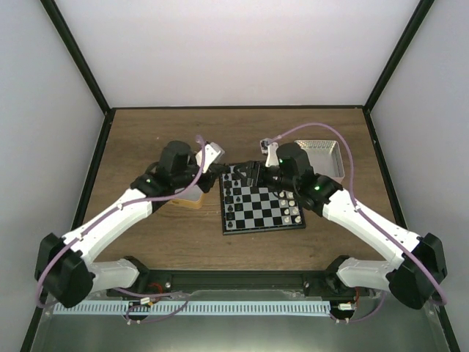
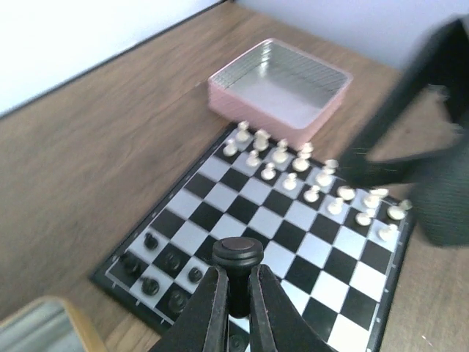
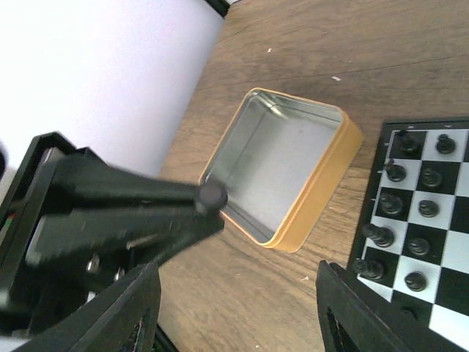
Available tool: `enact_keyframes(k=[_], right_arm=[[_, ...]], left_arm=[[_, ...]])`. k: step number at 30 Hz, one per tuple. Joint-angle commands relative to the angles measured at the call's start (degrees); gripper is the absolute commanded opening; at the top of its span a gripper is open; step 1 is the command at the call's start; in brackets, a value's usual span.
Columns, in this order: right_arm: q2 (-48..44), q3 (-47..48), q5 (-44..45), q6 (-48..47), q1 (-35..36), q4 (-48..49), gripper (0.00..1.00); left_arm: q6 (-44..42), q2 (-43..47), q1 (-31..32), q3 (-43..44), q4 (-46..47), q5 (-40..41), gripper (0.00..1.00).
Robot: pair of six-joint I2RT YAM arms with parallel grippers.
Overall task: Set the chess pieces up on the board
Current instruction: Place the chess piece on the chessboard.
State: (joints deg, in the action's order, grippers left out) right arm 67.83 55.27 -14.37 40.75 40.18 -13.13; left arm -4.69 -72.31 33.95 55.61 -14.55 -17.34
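While my left gripper [image 2: 236, 286] is clamped on a black piece [image 2: 237, 253] above the board [image 2: 289, 236] near its left edge, beside the standing black chessmen [image 2: 150, 240], I'd hand it over to my right gripper. My right gripper [image 3: 236, 282] hangs open, holding nothing.

This is a robotics lab test cell. A wooden table [image 1: 146, 249] is boxed in by plain white panels [image 1: 234, 51] set in black frame posts [image 1: 73, 55]. Two white-and-black robot arms, the left arm [image 1: 110, 216] and the right arm [image 1: 374, 224], are bolted at the table's near edge, with purple cables [image 1: 315, 124] looped along them. A small chessboard [image 1: 256, 213] and two metal tins, a pink tin [image 2: 249, 95] and a yellow tin [image 3: 322, 191], lie on the table as props.
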Motion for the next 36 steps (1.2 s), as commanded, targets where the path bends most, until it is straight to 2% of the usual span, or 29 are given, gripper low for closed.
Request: enact_keyframes(k=[1, 6, 15, 22, 27, 29, 30, 31, 32, 36], right_arm=[[0.6, 3.9, -5.3, -0.9, -0.4, 0.6, 0.59], [1.2, 4.9, -9.6, -1.0, -0.4, 1.8, 0.56], [2.8, 4.9, -12.4, -0.4, -0.4, 2.5, 0.45], [3.4, 3.9, -14.5, 0.9, -0.4, 4.3, 0.28], [2.9, 1.7, -16.7, 3.5, -0.3, 7.5, 0.09], [2.2, 0.7, -16.9, 4.4, -0.4, 8.9, 0.06], [1.9, 0.3, -16.6, 4.9, -0.4, 9.5, 0.04], [1.3, 0.0, -16.2, 5.4, -0.4, 10.3, 0.04], [0.7, -0.4, -15.7, 5.7, -0.4, 11.0, 0.04], [-2.4, -1.4, -12.5, 6.9, -0.6, 14.2, 0.03]], left_arm=[[-13.2, 5.9, 3.1, -4.4, 8.4, -3.8, 0.04], [-20.3, 8.3, 4.4, -4.9, 6.3, -3.0, 0.04], [-25.5, 9.3, 5.2, -5.0, 5.1, -5.7, 0.04], [-27.0, 9.8, 5.4, -5.5, 5.1, -8.0, 0.04], [-26.5, 10.8, 5.5, -6.1, 6.3, -8.2, 0.05], [-25.2, 11.3, 5.5, -6.4, 7.3, -7.7, 0.1], [-24.2, 11.7, 5.5, -6.6, 8.1, -7.5, 0.18], [-22.5, 12.2, 5.5, -6.9, 9.3, -7.0, 0.31], [-20.4, 12.8, 5.4, -7.5, 10.8, -6.3, 0.39], [-9.6, 16.4, 5.4, -11.1, 18.2, -3.0, 0.59]])
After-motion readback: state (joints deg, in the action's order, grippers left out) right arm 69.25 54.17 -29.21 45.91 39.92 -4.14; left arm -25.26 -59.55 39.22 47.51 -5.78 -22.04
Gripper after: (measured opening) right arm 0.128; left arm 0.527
